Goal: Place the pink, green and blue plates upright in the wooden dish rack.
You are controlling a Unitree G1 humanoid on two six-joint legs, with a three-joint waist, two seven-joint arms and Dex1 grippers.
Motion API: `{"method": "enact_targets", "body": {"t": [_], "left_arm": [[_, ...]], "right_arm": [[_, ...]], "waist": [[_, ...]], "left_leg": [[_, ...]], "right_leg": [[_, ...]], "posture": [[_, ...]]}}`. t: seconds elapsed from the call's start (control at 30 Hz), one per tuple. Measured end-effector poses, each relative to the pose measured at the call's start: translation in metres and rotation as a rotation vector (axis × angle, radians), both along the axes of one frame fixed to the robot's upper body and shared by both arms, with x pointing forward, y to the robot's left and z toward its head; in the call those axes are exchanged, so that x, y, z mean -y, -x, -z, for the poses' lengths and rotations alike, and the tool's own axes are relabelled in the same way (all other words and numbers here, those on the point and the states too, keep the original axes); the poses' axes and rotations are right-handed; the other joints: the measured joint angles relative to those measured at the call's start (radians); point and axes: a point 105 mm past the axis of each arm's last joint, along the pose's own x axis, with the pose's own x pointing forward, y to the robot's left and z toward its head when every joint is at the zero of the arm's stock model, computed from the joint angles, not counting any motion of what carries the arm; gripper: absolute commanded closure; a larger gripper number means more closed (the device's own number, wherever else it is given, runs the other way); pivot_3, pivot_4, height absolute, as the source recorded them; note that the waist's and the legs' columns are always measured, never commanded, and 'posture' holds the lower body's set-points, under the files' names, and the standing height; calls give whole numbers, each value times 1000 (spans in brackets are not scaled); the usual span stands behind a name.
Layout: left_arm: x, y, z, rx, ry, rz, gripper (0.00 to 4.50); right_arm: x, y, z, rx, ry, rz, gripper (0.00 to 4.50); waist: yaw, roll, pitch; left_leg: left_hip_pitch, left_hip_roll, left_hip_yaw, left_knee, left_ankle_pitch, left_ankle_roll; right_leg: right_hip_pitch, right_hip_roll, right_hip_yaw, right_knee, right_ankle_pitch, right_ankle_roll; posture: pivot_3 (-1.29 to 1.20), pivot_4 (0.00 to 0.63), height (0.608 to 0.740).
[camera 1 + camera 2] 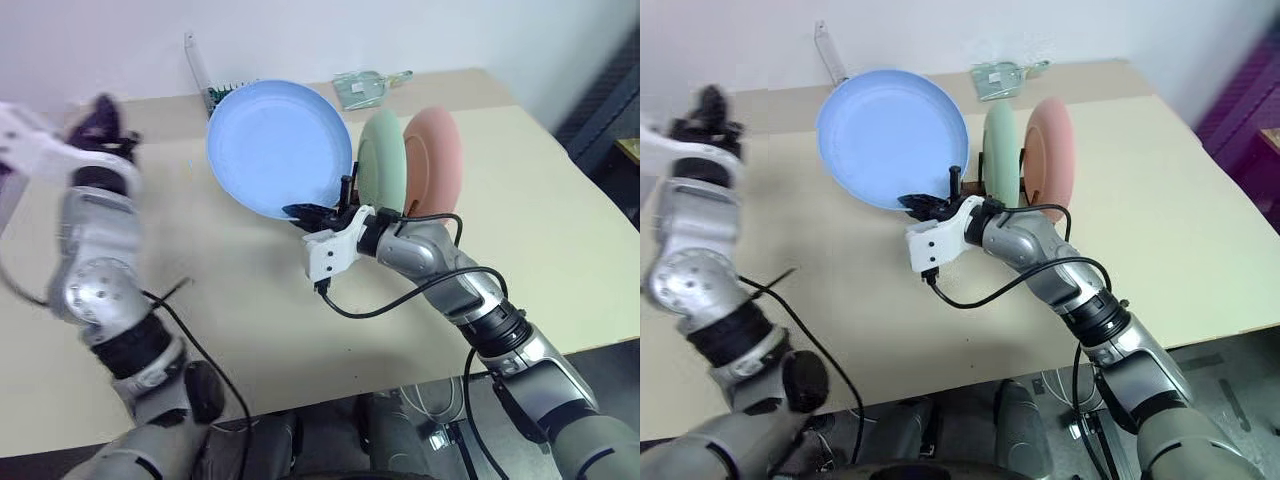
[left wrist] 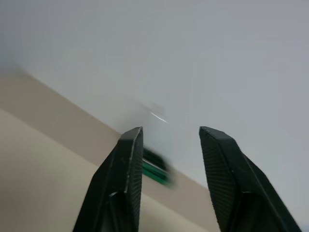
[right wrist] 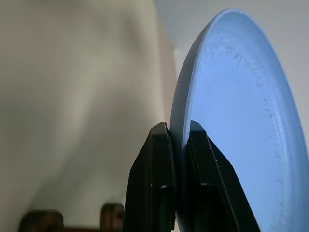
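Note:
My right gripper [image 1: 305, 213] is shut on the lower rim of the blue plate [image 1: 280, 148] and holds it tilted above the table, just left of the other two plates. In the right wrist view its fingers [image 3: 153, 159] pinch the blue plate [image 3: 241, 125] edge. The green plate [image 1: 380, 165] and the pink plate [image 1: 435, 160] stand upright side by side in the wooden dish rack [image 3: 112, 214], which is mostly hidden behind them and my hand. My left gripper [image 1: 100, 120] is raised at the far left, away from the plates, open with nothing between its fingers [image 2: 128, 164].
A green bit holder [image 1: 232, 93] with a clear strip sits at the back of the table [image 1: 250, 300] behind the blue plate. A clear packet [image 1: 365, 88] lies at the back, right of centre. A black cable [image 1: 400, 295] loops beside my right wrist.

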Motion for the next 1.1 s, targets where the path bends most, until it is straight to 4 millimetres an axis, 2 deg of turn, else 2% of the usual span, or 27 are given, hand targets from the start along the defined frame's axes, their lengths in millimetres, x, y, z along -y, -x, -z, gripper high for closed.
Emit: {"method": "enact_targets", "body": {"t": [0.07,0.13,0.17,0.23,0.33,0.4,0.5,0.57,0.7,0.87,0.97,1.1], "left_arm": [[-24,3,20,-107,-80,-103,2546],[-30,2,36,-206,-221,-136,2546],[-27,1,44,-245,-288,-125,2546],[-10,-1,63,-324,-495,-55,2546],[34,-5,107,-405,-594,154,2546],[54,-4,123,-424,-628,250,2546],[80,5,132,-404,-729,394,2546],[100,12,141,-395,-753,504,2546],[112,15,146,-388,-767,575,2546],[114,15,145,-379,-767,590,2546],[114,15,145,-379,-766,591,2546],[116,15,145,-374,-755,593,2546]], "right_arm": [[3,0,-12,-9,-67,-7,4500],[1,3,-24,-34,-156,-32,4500],[-1,7,-33,-55,-218,-55,4500],[-2,14,-62,-173,-458,-116,4500],[9,28,-113,-419,-846,-256,4500],[17,35,-126,-577,-978,-322,4500],[28,29,-123,-891,-1183,-349,4500],[36,22,-117,-1034,-1281,-310,4500],[39,18,-102,-1215,-1332,-226,4500],[36,13,-89,-1344,-1359,-149,4500],[38,4,-80,-1371,-1377,-69,4500],[42,-5,-78,-1363,-1395,-13,4500]], "waist": [[4,0,0],[7,0,0],[11,0,0],[11,0,0],[13,0,0],[12,0,0],[7,3,0],[7,6,0],[7,7,0],[7,7,0],[8,7,0],[8,8,0]], "left_leg": [[0,0,-1,0,0,0],[-1,0,-2,0,0,0],[-1,0,-3,2,0,0],[-2,0,-3,2,0,0],[-4,0,-6,4,0,1],[-4,1,-6,4,0,1],[-4,1,-5,3,0,1],[-4,1,-5,2,0,1],[-5,1,-4,2,0,1],[-5,1,-4,3,0,1],[-5,1,-4,3,-1,1],[-5,1,-4,3,-1,1]], "right_leg": [[0,0,0,-1,0,0],[0,0,0,-1,0,0],[1,0,0,-1,0,0],[1,0,-1,0,1,-1],[0,-1,-2,1,1,-1],[0,0,-2,1,1,-1],[-2,0,-1,2,1,-2],[-2,0,-1,2,1,-2],[-3,0,-1,2,1,-2],[-3,0,-1,2,1,-2],[-3,0,-1,2,1,-1],[-3,0,-1,2,1,-1]], "posture": [[0,150,740],[0,150,740],[0,150,740],[0,150,740],[0,150,740],[0,150,740],[0,150,740],[0,150,740],[0,150,740],[0,150,740],[0,150,740],[0,150,740]]}}
